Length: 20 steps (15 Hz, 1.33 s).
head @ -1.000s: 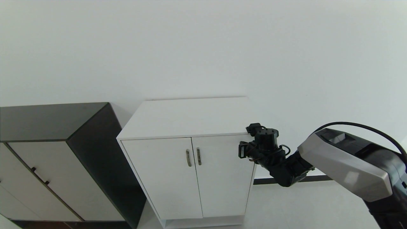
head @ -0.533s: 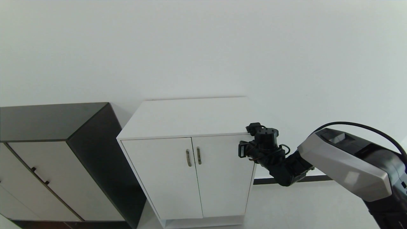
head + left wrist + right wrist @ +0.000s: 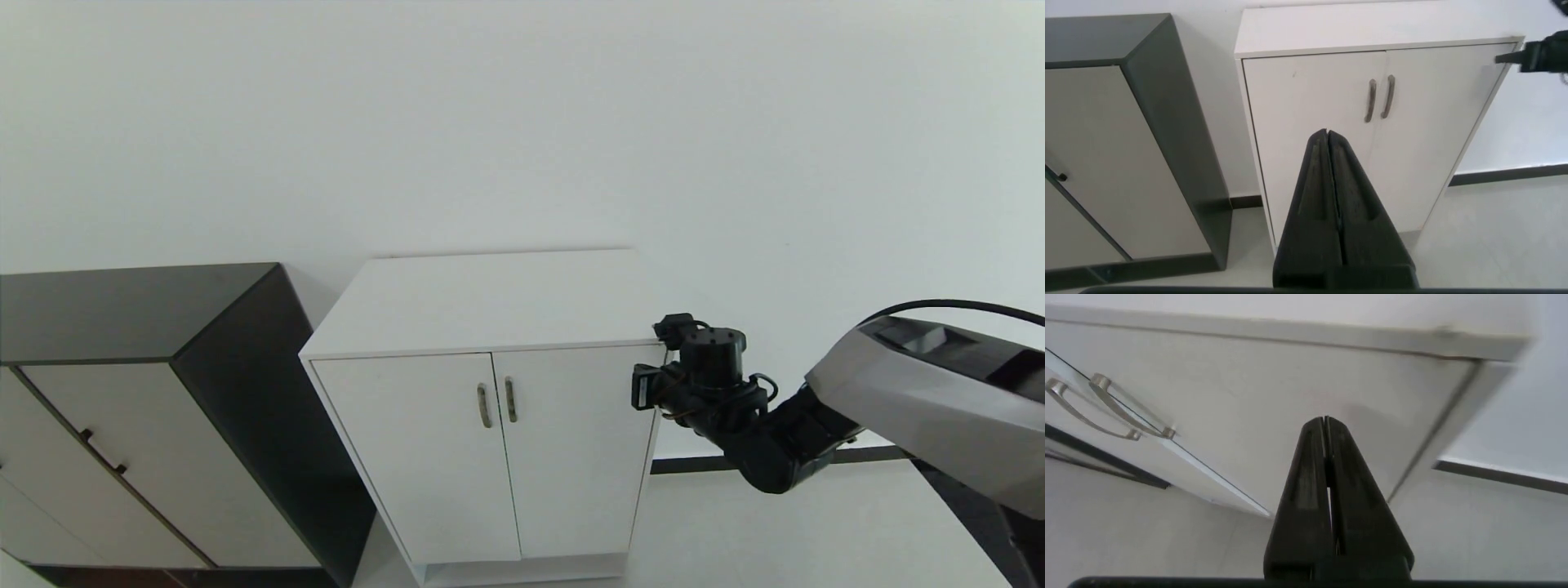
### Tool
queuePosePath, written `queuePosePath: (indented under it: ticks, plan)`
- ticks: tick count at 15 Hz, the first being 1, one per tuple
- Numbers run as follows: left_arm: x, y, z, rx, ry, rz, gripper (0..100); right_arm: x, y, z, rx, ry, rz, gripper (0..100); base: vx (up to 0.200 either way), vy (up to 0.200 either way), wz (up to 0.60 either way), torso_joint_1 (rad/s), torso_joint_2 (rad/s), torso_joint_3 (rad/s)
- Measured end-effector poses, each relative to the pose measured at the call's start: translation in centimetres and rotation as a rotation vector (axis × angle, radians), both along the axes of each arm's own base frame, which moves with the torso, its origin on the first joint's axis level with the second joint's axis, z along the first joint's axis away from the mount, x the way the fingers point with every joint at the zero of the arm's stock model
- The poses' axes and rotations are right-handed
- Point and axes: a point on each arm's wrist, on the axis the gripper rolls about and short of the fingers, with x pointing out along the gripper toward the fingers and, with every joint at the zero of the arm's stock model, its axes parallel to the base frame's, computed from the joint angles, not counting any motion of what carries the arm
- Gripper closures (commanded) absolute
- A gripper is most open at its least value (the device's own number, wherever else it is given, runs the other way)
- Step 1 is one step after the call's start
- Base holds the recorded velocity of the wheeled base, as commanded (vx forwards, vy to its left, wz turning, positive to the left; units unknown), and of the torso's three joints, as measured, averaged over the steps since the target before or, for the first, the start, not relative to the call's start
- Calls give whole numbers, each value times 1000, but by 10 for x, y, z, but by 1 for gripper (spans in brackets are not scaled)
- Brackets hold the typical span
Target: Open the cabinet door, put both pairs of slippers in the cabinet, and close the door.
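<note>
white cabinet (image 3: 563,457) against wall, both doors shut; 2 handles (image 3: 496,403) side by side at middle seam; right tool (image 3: 1325,425) pressed together, near cabinet's upper right front corner, apart from handles; left tool (image 3: 1328,135) pressed together, facing cabinet front from farther back; dark cabinet (image 3: 245,392) just beside on left

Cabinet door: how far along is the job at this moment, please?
Done: nothing can be confirmed; both doors of the white cabinet are shut, so its inside is hidden. In hand: nothing; the right gripper is shut and empty near the cabinet's upper right corner, off the handles, and the left gripper is shut and empty, facing the front. Left: if the slippers are not inside, every step.
</note>
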Motion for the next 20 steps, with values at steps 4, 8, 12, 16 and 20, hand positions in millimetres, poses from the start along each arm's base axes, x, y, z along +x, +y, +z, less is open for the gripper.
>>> queuePosePath:
  ticks: [4, 8, 12, 16, 20]
  plan:
    - [0, 0, 0, 0, 0, 0, 100, -47, -34, 16, -22, 7, -72, 100, 0, 0, 0, 0, 0, 0]
    - [0, 0, 0, 0, 0, 0, 100, -102, -90, 33, -44, 14, -192, 100, 0, 0, 0, 0, 0, 0]
    - [0, 0, 0, 0, 0, 0, 100, -150, -133, 48, -61, 7, -316, 100, 0, 0, 0, 0, 0, 0]
    - [0, 0, 0, 0, 0, 0, 100, -194, -159, 46, -75, 35, -379, 100, 0, 0, 0, 0, 0, 0]
    - [0, 0, 0, -1, 0, 0, 100, -230, -172, 46, -70, 40, -405, 100, 0, 0, 0, 0, 0, 0]
